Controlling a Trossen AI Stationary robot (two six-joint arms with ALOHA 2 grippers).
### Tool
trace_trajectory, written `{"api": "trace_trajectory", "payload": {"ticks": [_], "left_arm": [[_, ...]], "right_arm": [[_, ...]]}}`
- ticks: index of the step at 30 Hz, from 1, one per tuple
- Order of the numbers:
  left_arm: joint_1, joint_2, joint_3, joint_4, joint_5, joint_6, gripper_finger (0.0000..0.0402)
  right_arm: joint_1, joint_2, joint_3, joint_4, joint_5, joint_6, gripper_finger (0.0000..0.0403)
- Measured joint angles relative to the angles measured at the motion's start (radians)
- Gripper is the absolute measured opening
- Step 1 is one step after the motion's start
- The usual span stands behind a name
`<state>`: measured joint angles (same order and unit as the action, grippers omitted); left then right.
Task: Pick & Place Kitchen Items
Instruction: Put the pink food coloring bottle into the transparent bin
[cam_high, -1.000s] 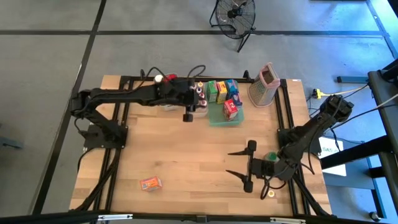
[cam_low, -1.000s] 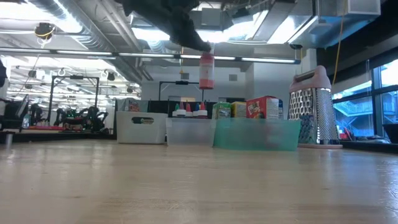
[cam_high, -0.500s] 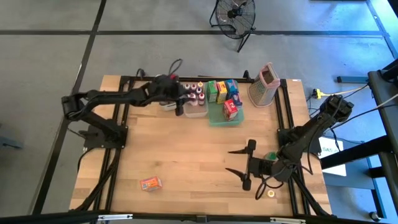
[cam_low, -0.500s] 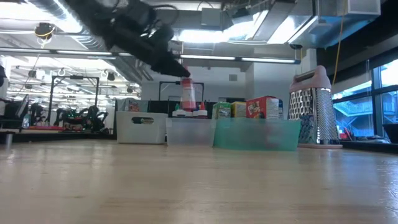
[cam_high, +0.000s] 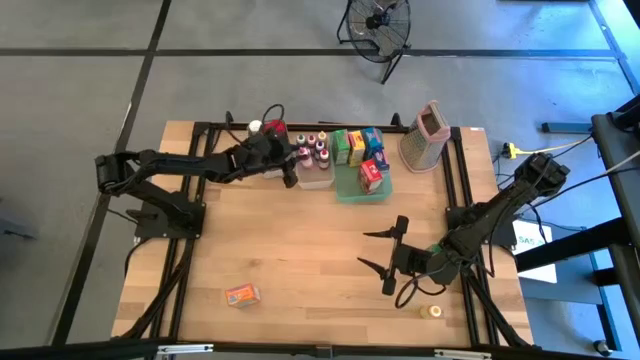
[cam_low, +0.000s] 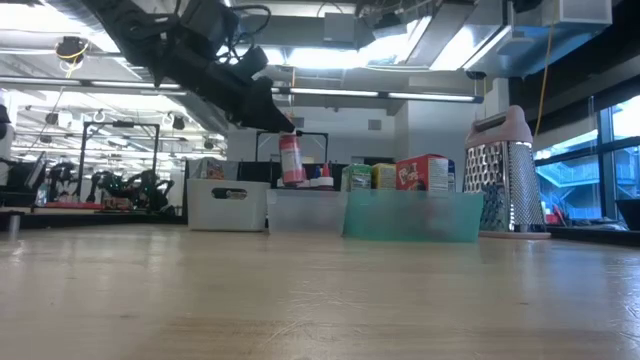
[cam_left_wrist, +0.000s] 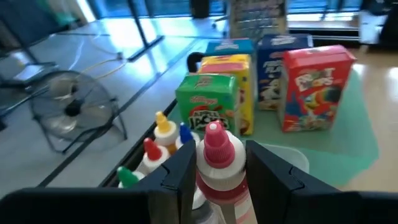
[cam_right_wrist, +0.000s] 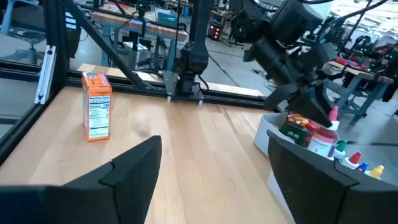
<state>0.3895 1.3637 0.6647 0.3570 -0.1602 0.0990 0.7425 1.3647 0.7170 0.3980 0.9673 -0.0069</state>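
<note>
1. Pink-capped bottle (cam_left_wrist: 219, 163) clenched upright in left gripper (cam_high: 290, 170), hanging above clear bin (cam_low: 305, 211) that holds the other small bottles (cam_high: 315, 148); upright grip probably to slot it in cap-up.
2. Orange box (cam_high: 241, 295) standing alone near table's front edge, well apart from clear bin; likely next pick.
3. Green tray (cam_high: 352, 192) just beside clear bin, cereal boxes (cam_high: 360, 145) standing inside.
4. Right gripper (cam_high: 378, 262) spread wide, empty, well apart from clear bin, facing orange box.
</note>
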Motion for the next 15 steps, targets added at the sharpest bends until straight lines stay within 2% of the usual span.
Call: {"api": "trace_trajectory", "payload": {"ticks": [11, 15], "left_arm": [[-0.129, 0.065, 0.000, 0.003, -0.305, -0.127, 0.0110], [-0.124, 0.101, 0.000, 0.014, -0.325, -0.165, 0.0110]], "right_arm": [[-0.002, 0.000, 0.000, -0.006, 0.000, 0.001, 0.0297], [-0.002, 0.000, 0.000, -0.006, 0.000, 0.003, 0.0297]]}}
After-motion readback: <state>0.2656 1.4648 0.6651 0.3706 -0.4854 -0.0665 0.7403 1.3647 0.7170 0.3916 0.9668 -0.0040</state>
